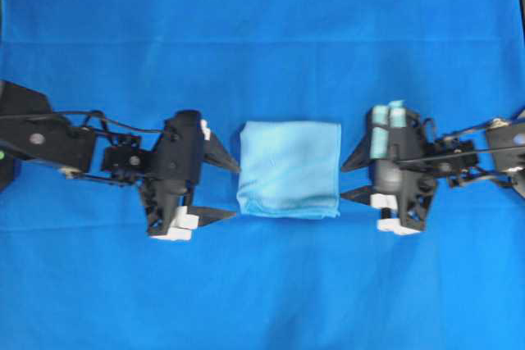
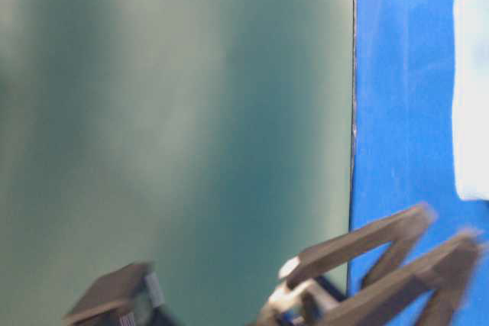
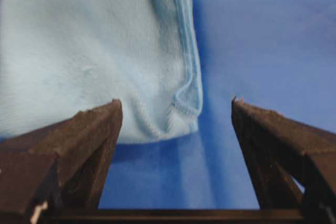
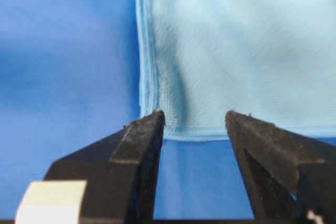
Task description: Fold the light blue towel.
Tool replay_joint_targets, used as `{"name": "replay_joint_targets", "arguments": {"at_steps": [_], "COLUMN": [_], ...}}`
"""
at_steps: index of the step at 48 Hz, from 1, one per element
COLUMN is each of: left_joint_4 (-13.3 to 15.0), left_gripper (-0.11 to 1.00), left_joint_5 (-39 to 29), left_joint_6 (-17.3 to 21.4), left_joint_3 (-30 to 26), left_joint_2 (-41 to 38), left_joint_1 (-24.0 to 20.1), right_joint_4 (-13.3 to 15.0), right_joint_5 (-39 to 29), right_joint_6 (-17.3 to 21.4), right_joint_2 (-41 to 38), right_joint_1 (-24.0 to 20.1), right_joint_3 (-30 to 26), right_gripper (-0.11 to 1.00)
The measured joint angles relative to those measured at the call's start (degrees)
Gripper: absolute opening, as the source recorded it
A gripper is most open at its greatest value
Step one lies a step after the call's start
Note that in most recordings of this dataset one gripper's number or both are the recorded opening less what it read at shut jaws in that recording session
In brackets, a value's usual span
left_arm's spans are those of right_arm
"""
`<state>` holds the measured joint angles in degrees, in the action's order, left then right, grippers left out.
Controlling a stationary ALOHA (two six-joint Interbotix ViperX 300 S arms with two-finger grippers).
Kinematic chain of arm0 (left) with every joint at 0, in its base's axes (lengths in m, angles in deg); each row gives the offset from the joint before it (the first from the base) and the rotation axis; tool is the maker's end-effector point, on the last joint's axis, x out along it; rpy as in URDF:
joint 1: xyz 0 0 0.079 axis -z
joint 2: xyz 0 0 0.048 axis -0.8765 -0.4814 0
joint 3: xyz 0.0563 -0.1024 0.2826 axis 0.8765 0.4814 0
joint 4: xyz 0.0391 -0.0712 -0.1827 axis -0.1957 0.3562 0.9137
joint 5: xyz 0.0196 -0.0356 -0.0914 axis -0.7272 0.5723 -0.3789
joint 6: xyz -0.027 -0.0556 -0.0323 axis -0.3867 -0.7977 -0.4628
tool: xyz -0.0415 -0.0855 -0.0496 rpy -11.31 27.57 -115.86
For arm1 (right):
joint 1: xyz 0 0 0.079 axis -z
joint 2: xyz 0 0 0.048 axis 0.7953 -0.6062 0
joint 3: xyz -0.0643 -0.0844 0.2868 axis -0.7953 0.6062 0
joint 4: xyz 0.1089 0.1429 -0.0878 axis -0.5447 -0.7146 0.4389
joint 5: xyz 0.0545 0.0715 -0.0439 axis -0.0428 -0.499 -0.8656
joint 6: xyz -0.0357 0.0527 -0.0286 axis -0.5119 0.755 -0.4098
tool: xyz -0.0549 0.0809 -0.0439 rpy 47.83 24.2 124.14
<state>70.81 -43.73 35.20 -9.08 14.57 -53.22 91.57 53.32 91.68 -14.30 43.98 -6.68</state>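
Between the left pincer (image 1: 231,191) and the right pincer (image 1: 351,179), both spread open and gripping nothing, lies the folded light blue towel (image 1: 289,168), flat on the blue-covered surface (image 1: 262,38), just beyond each pincer's fingertips.

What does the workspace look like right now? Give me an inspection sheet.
Surface: dark blue cloth covers the table.
Job's things: towel lies folded flat at centre, held by neither gripper.
Clutter: nothing seen.
Grippers: left gripper open, just left of the towel; right gripper open, just right of it.
Cables: black cables run along both arms, off the towel.
Surroundings: green wall in the table-level view.
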Motion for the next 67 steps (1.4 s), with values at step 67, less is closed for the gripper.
{"name": "replay_joint_targets", "arguments": {"at_steps": [67], "left_joint_4": [-0.26], "left_gripper": [0.77], "left_joint_5": [5.36], "left_joint_6": [2.46], "left_joint_3": [34.89], "left_joint_2": [55.28], "left_joint_1": [-5.8], "right_joint_4": [9.14], "right_joint_5": [4.13], "right_joint_6": [0.62], "right_joint_2": [47.99], "right_joint_1": [10.9], "right_joint_3": [26.63], "right_gripper": [0.56]}}
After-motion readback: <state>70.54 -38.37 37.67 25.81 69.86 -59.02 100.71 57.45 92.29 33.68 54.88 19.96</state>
